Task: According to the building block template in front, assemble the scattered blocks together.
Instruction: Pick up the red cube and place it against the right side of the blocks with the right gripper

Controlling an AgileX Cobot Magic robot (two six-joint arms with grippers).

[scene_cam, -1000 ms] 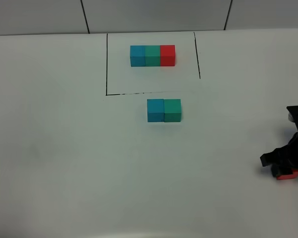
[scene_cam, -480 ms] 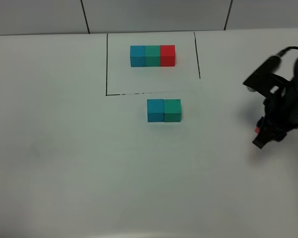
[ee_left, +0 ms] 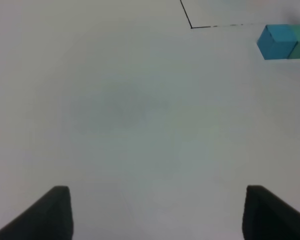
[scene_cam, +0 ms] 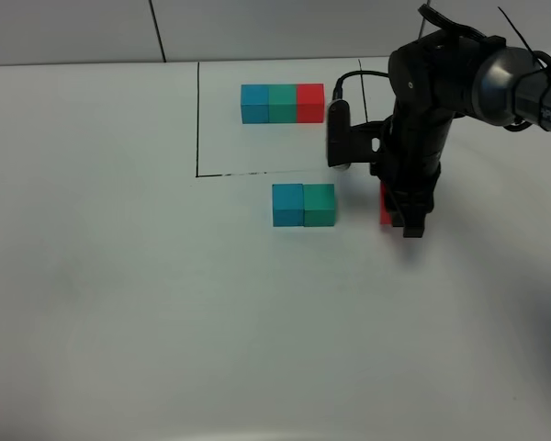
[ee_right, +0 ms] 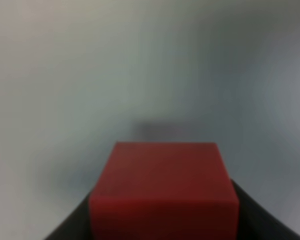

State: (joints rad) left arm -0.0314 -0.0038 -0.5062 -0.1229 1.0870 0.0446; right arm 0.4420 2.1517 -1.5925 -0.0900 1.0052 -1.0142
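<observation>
- My right gripper [scene_cam: 406, 219] is clamped on the red cube [scene_cam: 384, 204].
- The red cube is near the green cube [scene_cam: 320, 204], on its right and not touching. It is in line with the blue cube [scene_cam: 287, 204], so I judge a leftward move closes the gap.
- My left gripper [ee_left: 155, 215] is spread wide, holds nothing and is farther off.
- The template [scene_cam: 282, 103] lies beyond the row.

We see a white tabletop [scene_cam: 119, 294] under even light, backed by a pale wall [scene_cam: 73, 28] split by dark seams [scene_cam: 158, 32].
</observation>
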